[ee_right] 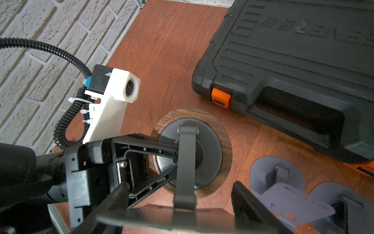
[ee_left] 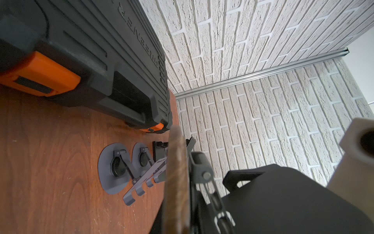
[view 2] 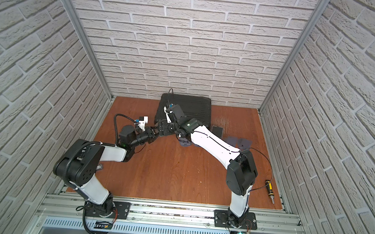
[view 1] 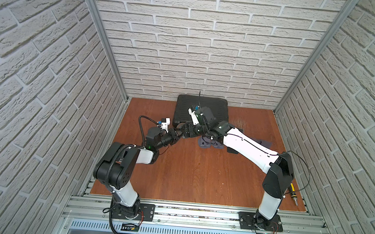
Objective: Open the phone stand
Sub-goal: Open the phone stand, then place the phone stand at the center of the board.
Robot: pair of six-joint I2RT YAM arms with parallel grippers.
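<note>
**Left to right across the counter [ee_right: 162, 50].** The left arm reaches in from the left. The left fingers [ee_right: 145, 149] are clenched on the phone stand [ee_right: 208, 154]. They converge low on it, where the hinged arm [ee_right: 185, 141] crosses the round base [ee_right: 226, 145], and their tips are hidden behind that arm.

The stand is at mid-counter, just in front of the near left corner of the black tool case [ee_right: 293, 71]. In both top views the two wrists cover most of it. In the left wrist view the wood-rimmed base shows almost edge-on, so it appears tilted or raised off the counter, though this cannot be settled.

The hinged arm runs lengthwise from its pivot on the base to the plate [ee_right: 157, 219], roughly square to the left fingers. The plate end lies on the right arm's side. The right fingers [ee_right: 249, 202] stand wide apart, one at each end of the plate; whether they press on it or only flank it cannot be told.

**Judgement:** the left arm anchors the base, so the opening swing falls to the right arm. That arm is nearer the plate and would carry it away from the base about the pivots.

Further right, two grey stands [ee_right: 287, 194] lie just beside the held one, and a screwdriver [view 1: 293, 192] lies well apart at the counter's right edge
</note>
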